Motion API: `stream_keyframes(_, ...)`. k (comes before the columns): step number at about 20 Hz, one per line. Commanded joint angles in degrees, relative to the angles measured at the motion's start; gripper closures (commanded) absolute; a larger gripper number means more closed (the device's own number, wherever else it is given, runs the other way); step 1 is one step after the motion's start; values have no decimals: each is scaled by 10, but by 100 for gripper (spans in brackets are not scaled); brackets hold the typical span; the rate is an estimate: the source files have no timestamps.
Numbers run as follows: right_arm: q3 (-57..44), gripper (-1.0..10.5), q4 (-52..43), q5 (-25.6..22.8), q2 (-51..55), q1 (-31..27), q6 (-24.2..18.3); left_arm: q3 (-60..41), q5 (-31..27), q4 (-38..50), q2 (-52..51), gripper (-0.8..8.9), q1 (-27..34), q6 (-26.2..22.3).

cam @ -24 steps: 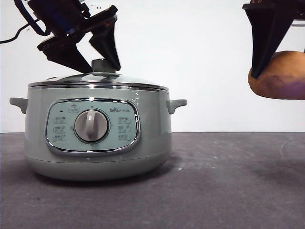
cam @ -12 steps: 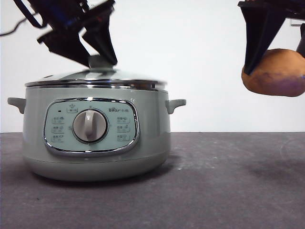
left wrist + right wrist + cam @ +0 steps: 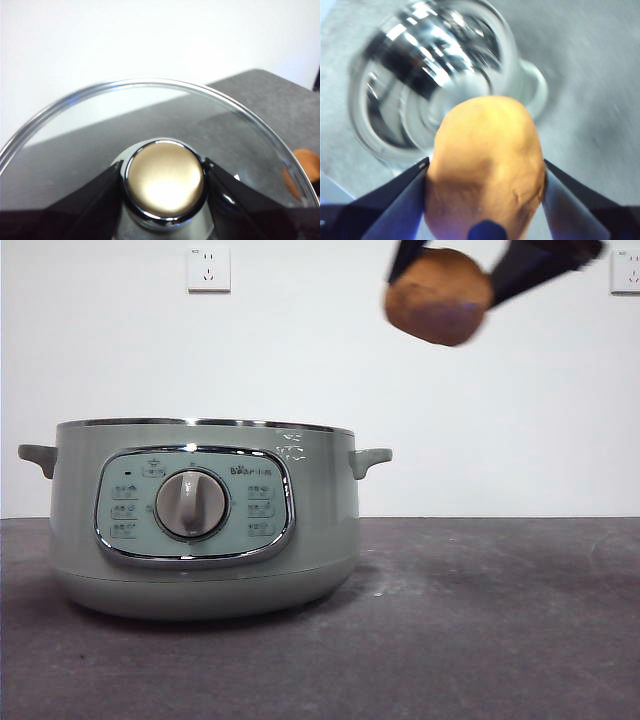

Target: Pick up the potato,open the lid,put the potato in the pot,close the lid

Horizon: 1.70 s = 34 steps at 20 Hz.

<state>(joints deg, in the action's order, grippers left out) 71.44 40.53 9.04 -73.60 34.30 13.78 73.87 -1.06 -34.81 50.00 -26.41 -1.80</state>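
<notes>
The pale green pot (image 3: 200, 520) stands uncovered at the left of the table, its steel rim bare. High above and just right of its right handle hangs the orange-brown potato (image 3: 438, 295), with my right gripper (image 3: 450, 275) shut on it. In the right wrist view the potato (image 3: 485, 170) sits between the jaws of the right gripper (image 3: 485, 165), and the open pot (image 3: 435, 85) lies blurred beneath. My left gripper (image 3: 164, 175) is shut on the knob (image 3: 164, 182) of the glass lid (image 3: 150, 115), held in the air and outside the front view.
The dark grey table (image 3: 480, 620) stretches to the right of the pot. Two wall sockets (image 3: 208, 268) sit on the white wall behind. A bit of the potato (image 3: 307, 167) shows past the lid's rim in the left wrist view.
The left gripper has lifted the lid off the pot and out of the front view. The right gripper has carried the potato left and upward, toward the pot.
</notes>
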Motion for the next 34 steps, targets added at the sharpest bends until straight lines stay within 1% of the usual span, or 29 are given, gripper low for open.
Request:
stream_keyframes(1, 62, 958, -3, 0, -63, 20, -24, 15, -19, 1, -40, 822, 1, -13)
stream_keyframes(4, 160, 958, 15, 0, -162, 49, -51, 16, -35, -23, -90, 822, 1, -13)
stream_keyframes(10, 346, 958, 49, -6, -359, 85, -118, 16, -35, -52, -143, 822, 1, -12)
stream_keyframes(11, 370, 958, 50, -12, -389, 88, -127, 16, -35, -56, -144, 822, 1, -12)
stream_keyframes(12, 388, 958, 49, -29, -415, 92, -140, 16, -35, -62, -144, 822, 1, -12)
stream_keyframes(13, 401, 958, 48, -47, -436, 96, -154, 16, -35, -67, -144, 822, 1, -12)
stream_keyframes(14, 410, 958, 45, -56, -457, 98, -160, 16, -35, -71, -144, 822, 1, -12)
stream_keyframes(19, 415, 958, 52, -56, -514, 101, -165, 16, -35, -73, -144, 822, 1, -12)
stream_keyframes(24, 415, 958, 70, -56, -541, 107, -169, 16, -35, -76, -140, 822, 1, -12)
stream_keyframes(26, 415, 957, 75, -62, -543, 108, -177, 16, -35, -80, -139, 822, 1, -12)
stream_keyframes(27, 415, 938, 71, -62, -543, 112, -186, 16, -35, -86, -138, 822, 1, -12)
stream_keyframes(28, 415, 896, 69, -62, -543, 114, -188, 16, -35, -90, -138, 822, 1, -12)
stream_keyframes(30, 415, 560, 67, -65, -543, 114, -187, 16, -35, -96, -137, 822, 1, -12)
stream_keyframes(31, 415, 480, 63, -66, -543, 116, -186, 16, -36, -100, -137, 822, 1, -13)
stream_keyframes(34, 419, 470, 59, -64, -543, 123, -182, 16, -50, -104, -137, 822, 1, -12)
